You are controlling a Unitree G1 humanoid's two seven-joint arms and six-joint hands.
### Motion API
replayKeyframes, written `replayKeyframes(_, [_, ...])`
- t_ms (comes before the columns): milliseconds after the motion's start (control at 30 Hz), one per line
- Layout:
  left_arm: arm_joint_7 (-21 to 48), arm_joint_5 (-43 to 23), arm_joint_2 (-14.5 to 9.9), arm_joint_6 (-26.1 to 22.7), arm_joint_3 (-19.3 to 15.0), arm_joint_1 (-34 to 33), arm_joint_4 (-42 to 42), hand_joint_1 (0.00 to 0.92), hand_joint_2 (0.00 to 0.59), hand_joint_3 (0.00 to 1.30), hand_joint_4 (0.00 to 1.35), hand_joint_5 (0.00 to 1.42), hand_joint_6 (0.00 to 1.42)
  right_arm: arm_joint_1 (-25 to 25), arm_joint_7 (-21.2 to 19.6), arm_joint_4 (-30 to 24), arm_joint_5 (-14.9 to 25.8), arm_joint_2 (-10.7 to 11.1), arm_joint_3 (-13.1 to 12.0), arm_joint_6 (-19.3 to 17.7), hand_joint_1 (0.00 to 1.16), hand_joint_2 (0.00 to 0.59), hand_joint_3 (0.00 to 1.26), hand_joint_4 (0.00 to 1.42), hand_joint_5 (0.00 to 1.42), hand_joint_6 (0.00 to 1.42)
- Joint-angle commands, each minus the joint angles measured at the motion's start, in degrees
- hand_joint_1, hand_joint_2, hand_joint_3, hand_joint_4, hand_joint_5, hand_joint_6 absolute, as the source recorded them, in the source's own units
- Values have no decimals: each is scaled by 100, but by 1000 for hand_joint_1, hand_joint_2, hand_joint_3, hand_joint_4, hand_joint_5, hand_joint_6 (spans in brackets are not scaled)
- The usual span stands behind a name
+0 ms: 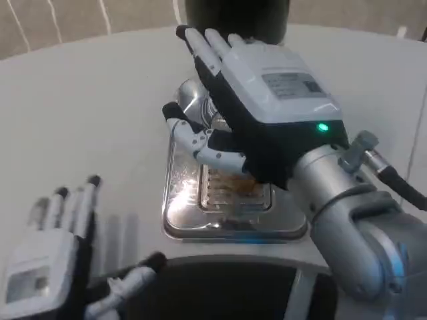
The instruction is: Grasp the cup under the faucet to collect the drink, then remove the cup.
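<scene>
**Right hand over the drip tray, left hand waiting open**

Your right hand reaches forward over the silver drip tray, its white back turned up to the camera and a green light glowing near the wrist. Its fingers stretch ahead toward the dark base of the dispenser at the far edge of the table, while the thumb curls in below the palm. Just under the palm, on its left side, you can see a shiny rounded piece of metal; whether that is the cup you cannot tell, because the hand hides most of it. Nor can you tell whether the hand has hold of anything. The slotted grille of the tray shows wet, brownish marks right beneath the wrist.

Your left hand hovers above the white table, well apart from the tray, fingers straight and spread, holding nothing.
</scene>
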State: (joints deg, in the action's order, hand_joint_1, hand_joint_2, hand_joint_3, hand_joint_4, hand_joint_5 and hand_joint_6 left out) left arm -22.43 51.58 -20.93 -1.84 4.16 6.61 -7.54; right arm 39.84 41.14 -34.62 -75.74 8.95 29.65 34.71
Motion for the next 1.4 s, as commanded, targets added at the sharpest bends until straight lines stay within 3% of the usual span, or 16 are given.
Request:
replayKeyframes(33, [-249,-211,42,65,-75,-343,448,0,116,0,0,0,2,-151,139,262,-41,-232,-162,-260,166,526,0,0,0,0])
replayKeyframes(267, [-413,-322,102,246,128,-990,907,0,71,0,0,0,8,-172,168,434,-30,-465,-384,-527,174,527,0,0,0,0])
replayKeyframes(433, [-481,-361,144,313,307,-1353,1186,0,66,0,0,0,15,-203,252,441,-5,-494,-497,-715,186,541,0,0,0,0])
replayKeyframes(1167, [-718,-499,376,467,758,-2261,2128,0,73,0,0,0,32,-455,481,368,-99,-769,-648,-1017,210,537,0,0,0,0])
replayKeyframes(1400, [-621,-988,330,1096,807,-2483,2474,219,56,0,0,26,70,-520,506,321,-151,-870,-678,-1033,218,535,0,0,0,0])
